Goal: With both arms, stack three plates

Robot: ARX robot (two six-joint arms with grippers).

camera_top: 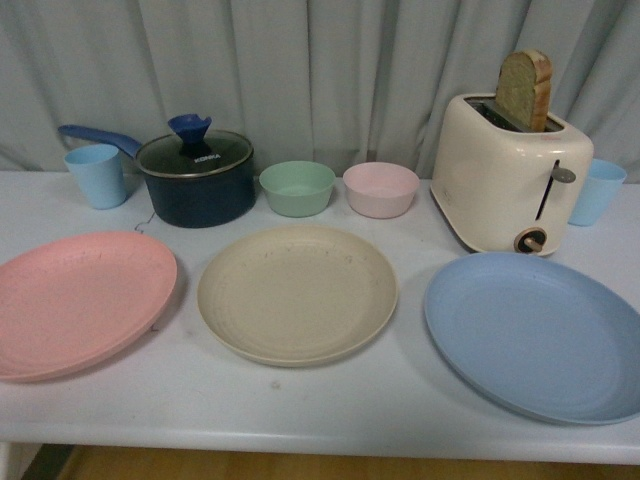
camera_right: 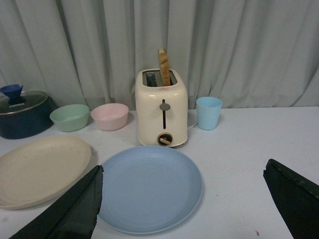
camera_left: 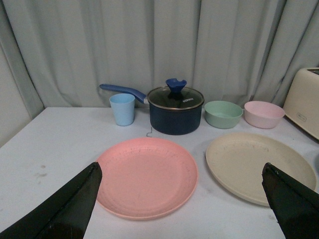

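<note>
Three plates lie side by side on the white table: the pink plate (camera_top: 80, 300) at the left, the beige plate (camera_top: 297, 292) in the middle, the blue plate (camera_top: 540, 335) at the right. None overlaps another. Neither arm shows in the front view. My left gripper (camera_left: 182, 199) is open and empty, held back from the pink plate (camera_left: 147, 177), with the beige plate (camera_left: 259, 164) beside it. My right gripper (camera_right: 184, 199) is open and empty, held back from the blue plate (camera_right: 149, 186); part of the beige plate (camera_right: 42, 169) shows too.
Along the back stand a light blue cup (camera_top: 97, 175), a dark blue lidded pot (camera_top: 196, 178), a green bowl (camera_top: 297, 187), a pink bowl (camera_top: 381, 188), a cream toaster (camera_top: 510, 180) with a bread slice (camera_top: 525, 88), and another blue cup (camera_top: 598, 190). Grey curtain behind.
</note>
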